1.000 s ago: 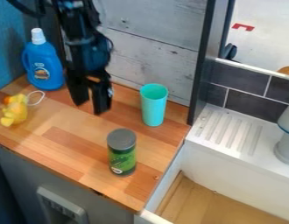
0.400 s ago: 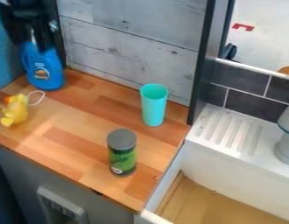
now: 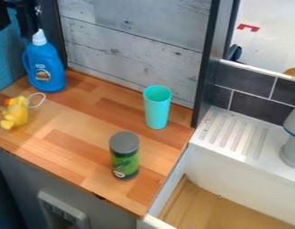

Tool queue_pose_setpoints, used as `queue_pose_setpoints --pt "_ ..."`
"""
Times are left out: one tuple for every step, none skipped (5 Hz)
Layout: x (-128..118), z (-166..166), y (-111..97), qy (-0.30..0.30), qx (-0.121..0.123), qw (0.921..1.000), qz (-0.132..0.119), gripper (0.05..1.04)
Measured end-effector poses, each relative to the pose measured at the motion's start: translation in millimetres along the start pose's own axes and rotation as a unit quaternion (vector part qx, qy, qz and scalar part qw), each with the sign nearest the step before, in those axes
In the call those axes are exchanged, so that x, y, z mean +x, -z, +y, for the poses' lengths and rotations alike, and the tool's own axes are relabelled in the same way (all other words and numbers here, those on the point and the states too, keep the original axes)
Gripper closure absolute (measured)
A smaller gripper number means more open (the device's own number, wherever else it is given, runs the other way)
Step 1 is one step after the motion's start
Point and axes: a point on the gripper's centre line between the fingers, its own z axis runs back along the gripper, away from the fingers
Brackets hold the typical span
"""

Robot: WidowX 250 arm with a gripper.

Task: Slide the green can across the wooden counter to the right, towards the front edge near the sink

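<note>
- Now the black gripper [image 3: 14,30] is at the upper left of the camera view, its two fingers spread apart, with blue wall [image 3: 12,58] visible between them.
- Nearest to it is the blue bottle [image 3: 44,67], whose white cap [image 3: 39,37] appears just beside the right-hand finger in the view; whether they touch, I cannot tell.
- The bottle stands upright in the far left corner of the wooden counter [image 3: 84,129], its label facing the camera.
- Nearer the camera than the bottle, a yellow toy [image 3: 16,113] with an orange part and a thin white loop [image 3: 37,100] lies towards the counter's left side.
- A turquoise cup [image 3: 157,109] stands upright near the weathered plank wall [image 3: 138,49], towards the right end of the counter.
- A green can [image 3: 124,163] with a grey lid [image 3: 124,142] stands upright nearer the camera, well apart from the gripper.
- To the right of the counter is a white sink [image 3: 239,163] with a ridged draining surface [image 3: 233,134] and a wood-coloured bottom [image 3: 204,208].
- Dark tiles [image 3: 257,107] run behind the sink, and a pale object with a blue line [image 3: 293,150] stands at the right edge.
</note>
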Motion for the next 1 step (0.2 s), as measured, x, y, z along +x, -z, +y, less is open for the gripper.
queue_pose_setpoints --pt "-6.1 3.1 7.2 -0.022 0.013 0.9994 0.023 0.083"
